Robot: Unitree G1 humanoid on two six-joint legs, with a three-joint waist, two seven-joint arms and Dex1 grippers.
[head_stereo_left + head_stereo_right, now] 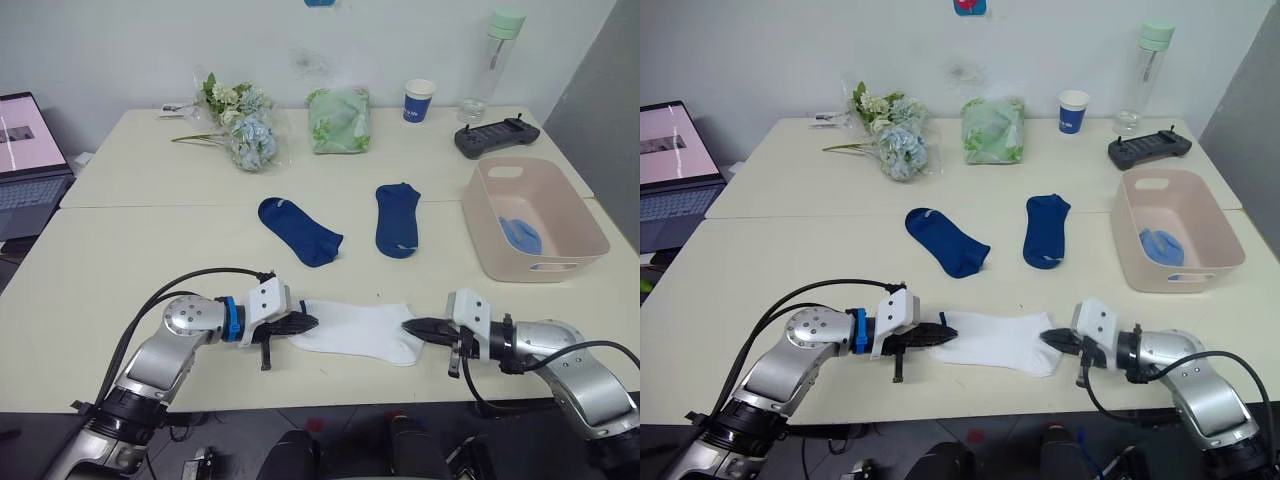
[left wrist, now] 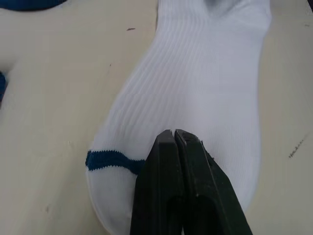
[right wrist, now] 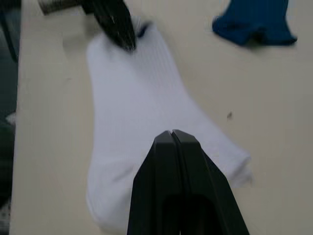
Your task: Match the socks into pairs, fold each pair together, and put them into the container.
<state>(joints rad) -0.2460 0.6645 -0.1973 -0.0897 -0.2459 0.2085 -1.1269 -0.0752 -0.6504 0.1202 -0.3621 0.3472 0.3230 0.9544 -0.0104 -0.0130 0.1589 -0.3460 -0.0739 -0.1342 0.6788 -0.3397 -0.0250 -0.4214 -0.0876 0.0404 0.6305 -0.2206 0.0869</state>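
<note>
Nearest, a white sock point(image 1: 358, 332) lies flat on the tabletop point(image 1: 120, 250) between the two arms; the left claw point(image 1: 305, 324) is clenched with its tips on the sock's toe end, by a dark blue stripe point(image 2: 110, 160); the right claw point(image 1: 412, 326) is clenched too, its tips on the opposite end; whether either truly pinches the fabric cannot be told. Beyond the white sock, two navy socks point(image 1: 298, 230) point(image 1: 397, 218) lie apart from each other, unfolded. To the right of them stands the pale pink container point(image 1: 580, 225); inside it rests a light blue bundle of socks point(image 1: 520, 235). Farther back sit a black controller point(image 1: 496, 135), a blue paper cup point(image 1: 419, 101) whose white mark is unreadable, a clear bottle point(image 1: 496, 60) with a green cap, a pale green cloth bundle point(image 1: 339, 120), a bunch of flowers point(image 1: 243, 125), and a laptop point(image 1: 28, 160) at the left edge.
</note>
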